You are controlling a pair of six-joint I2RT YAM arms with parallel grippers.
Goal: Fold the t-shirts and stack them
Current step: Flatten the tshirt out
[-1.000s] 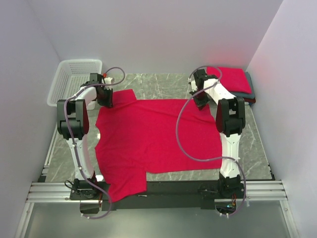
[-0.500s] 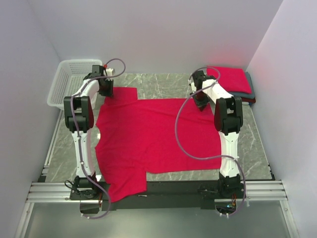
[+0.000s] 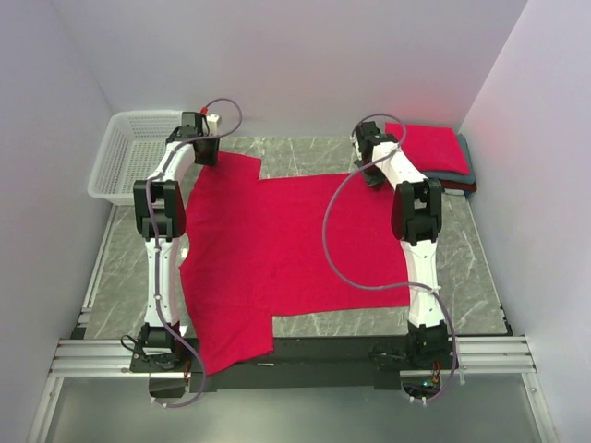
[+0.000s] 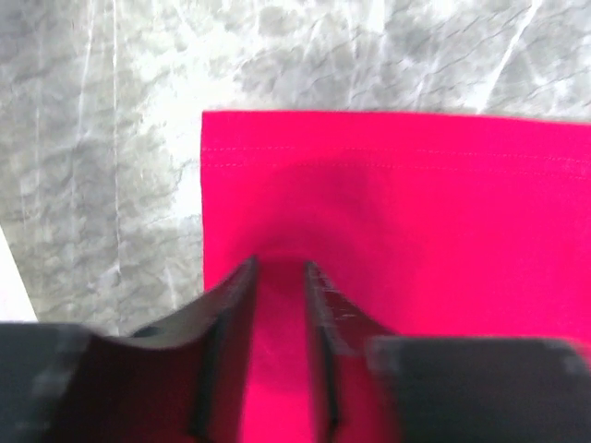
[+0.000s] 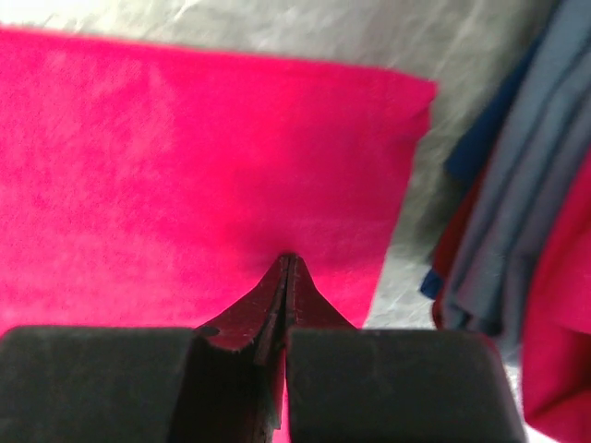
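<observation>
A bright crimson t-shirt [image 3: 277, 240] lies spread flat on the grey marble table. My left gripper [image 3: 205, 155] is at its far left sleeve. In the left wrist view the slightly parted fingers [image 4: 280, 268] are at the red cloth [image 4: 416, 212] near the sleeve corner. My right gripper [image 3: 373, 173] is at the shirt's far right corner. In the right wrist view it [image 5: 289, 260] is shut tight on the red cloth [image 5: 185, 157]. A stack of folded shirts [image 3: 429, 148], red on top of grey, lies at the back right.
A white lattice basket [image 3: 134, 152] stands at the back left, just left of my left gripper. The folded stack [image 5: 526, 203] lies close to the right of my right gripper. The shirt's near left sleeve hangs over the table's front edge [image 3: 231, 346].
Both grippers have moved toward the back wall, dragging the shirt's far edge with them. The shirt now lies farther back and more stretched out.
</observation>
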